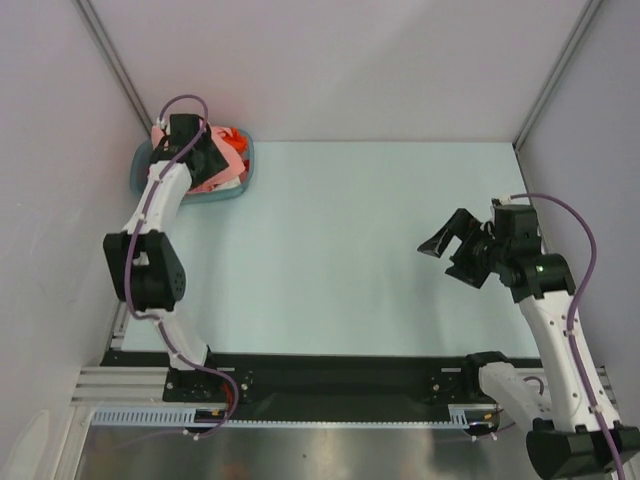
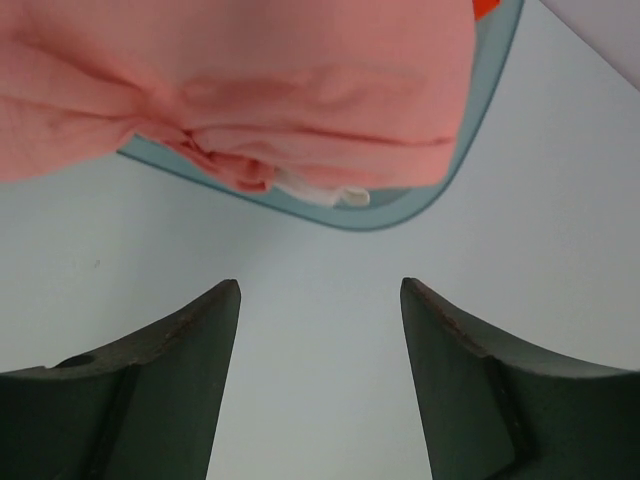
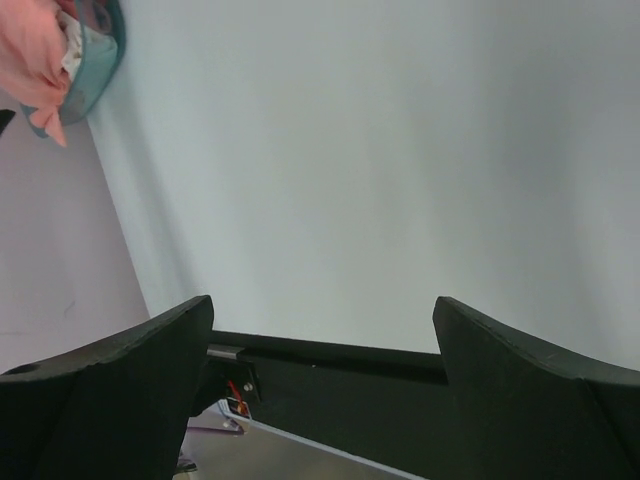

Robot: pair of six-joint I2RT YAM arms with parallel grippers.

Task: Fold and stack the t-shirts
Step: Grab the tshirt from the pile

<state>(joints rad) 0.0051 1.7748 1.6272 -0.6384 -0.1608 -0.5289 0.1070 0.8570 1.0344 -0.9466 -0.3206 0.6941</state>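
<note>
**Stock check: three t-shirts in the basket, both arms unloaded**

1. Teal basket (image 1: 141,186): at the far left corner of the pale surface (image 1: 360,230). I count it as the only container in view.
2. Salmon-pink t-shirt (image 2: 250,80): bunched on top of the basket's contents and draped over the rim. It is unfolded and fills most of the top of my left wrist view.
3. Orange t-shirt (image 1: 229,133): in the basket on its far side, partly under the pink one. I see only a crumpled edge of it.
4. White t-shirt (image 2: 322,190): a small fold shows beneath the pink cloth, inside the near rim of the basket. I cannot tell more about it.
5. Left fingers (image 2: 170,380): spread wide apart, with nothing between them. From above, the wrist hangs over the basket. On the wrist camera the tips frame bare surface just short of the rim and touch no cloth.
6. Right fingers (image 3: 120,400): spread as wide as I ever see them, holding nothing. They hang over the right side of the surface, well apart from the basket, which shows only in the far corner of that wrist view
</note>
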